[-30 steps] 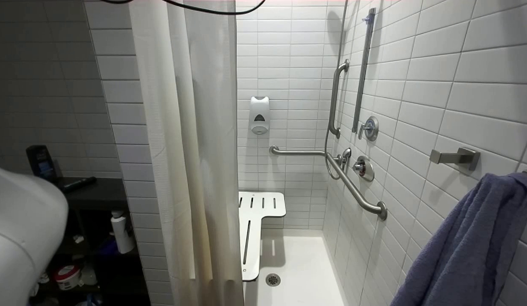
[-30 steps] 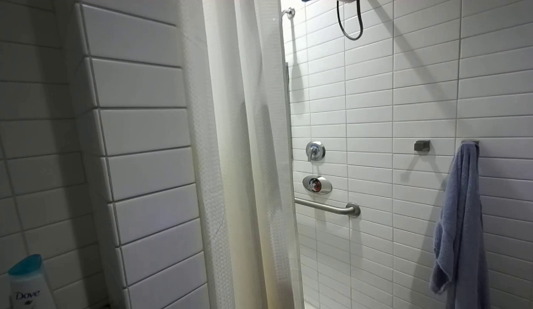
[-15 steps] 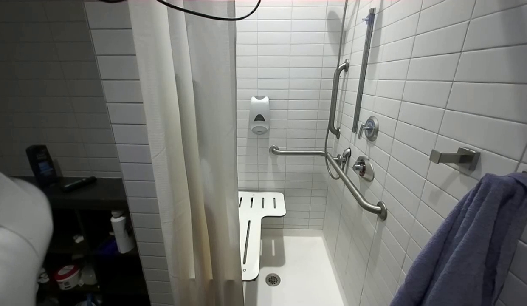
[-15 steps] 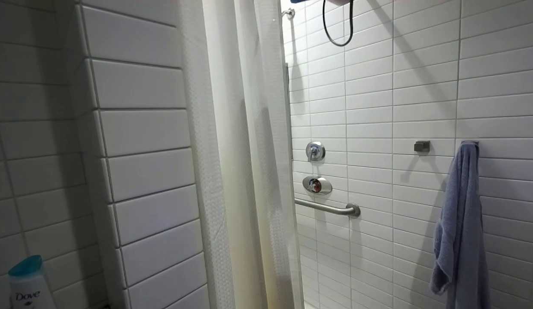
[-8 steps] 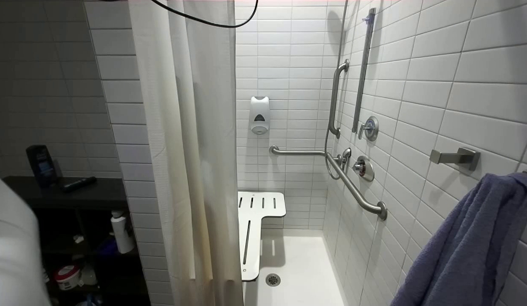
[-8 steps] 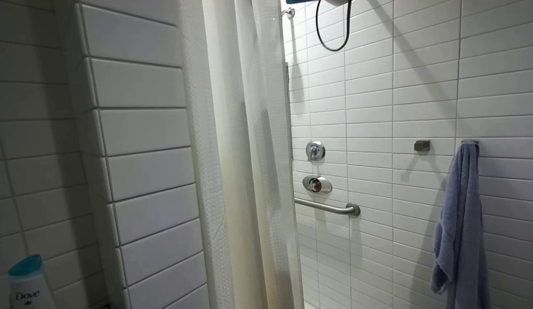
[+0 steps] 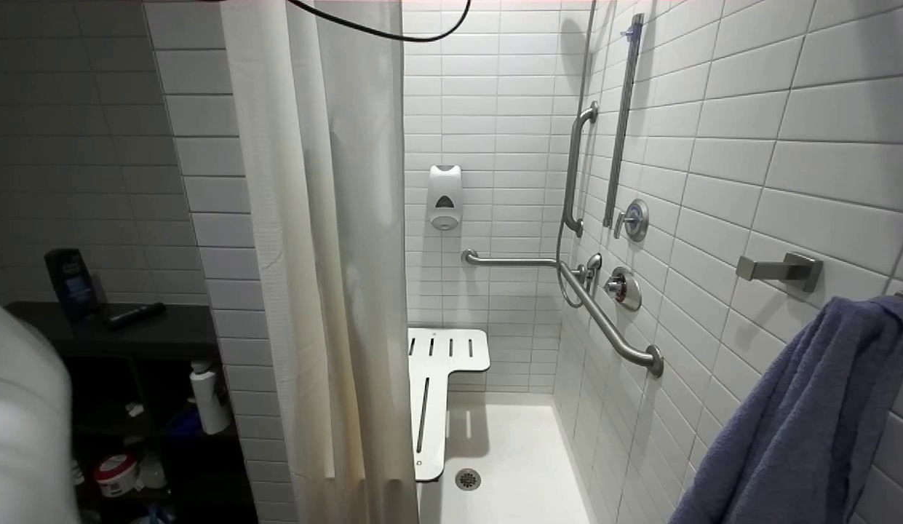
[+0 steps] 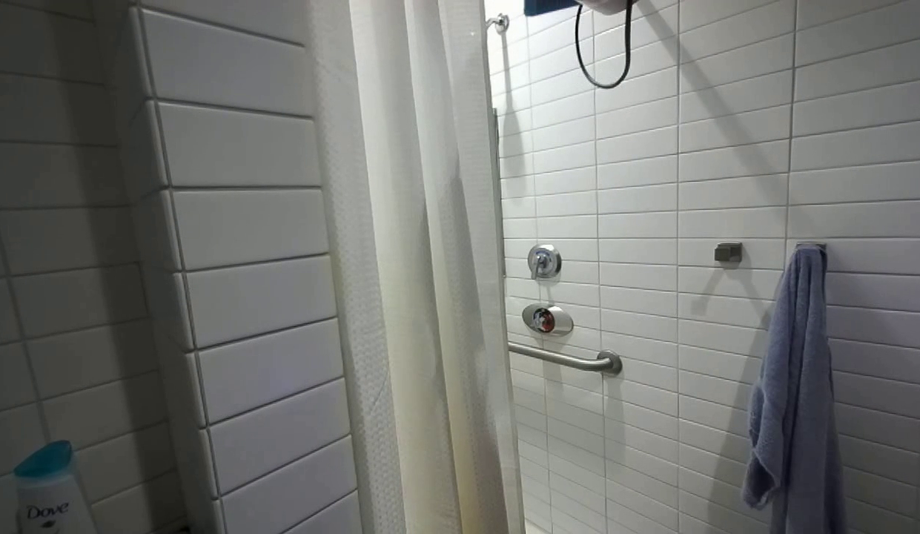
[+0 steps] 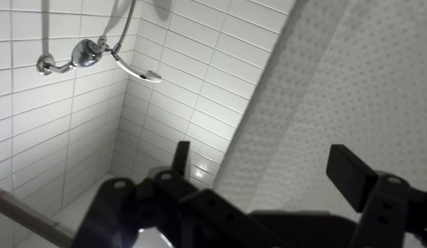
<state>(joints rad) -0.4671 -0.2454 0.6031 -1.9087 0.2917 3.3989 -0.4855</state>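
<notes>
In the wrist view my gripper (image 9: 261, 162) stands open, its two dark fingers (image 9: 351, 175) wide apart. Behind them spreads the pale, dotted shower curtain (image 9: 302, 113). The curtain's straight edge runs slantwise through the gap, and the right finger is seen against the cloth. Whether either finger touches it I cannot tell. Nothing is gripped. In both exterior views the curtain (image 7: 320, 255) hangs in long folds beside the tiled pillar. There the gripper is out of sight; part of the white arm (image 7: 22, 422) shows at the left edge, and a looped black cable (image 8: 604, 81) dangles at the top.
A chrome shower head (image 9: 86, 53) and white hand shower (image 9: 141, 74) are on the tiles. A blurred rod (image 9: 31, 215) crosses the lower left corner. Elsewhere are a grab bar (image 7: 611, 327), folding seat (image 7: 433, 393), purple towel (image 7: 808, 422) and dark shelf (image 7: 131, 327) with bottles.
The arm's white link drew back leftward, then shifted slightly right. The cable sank and went left, then swung right in the last half second. The curtain's folds and their shadows shifted a little.
</notes>
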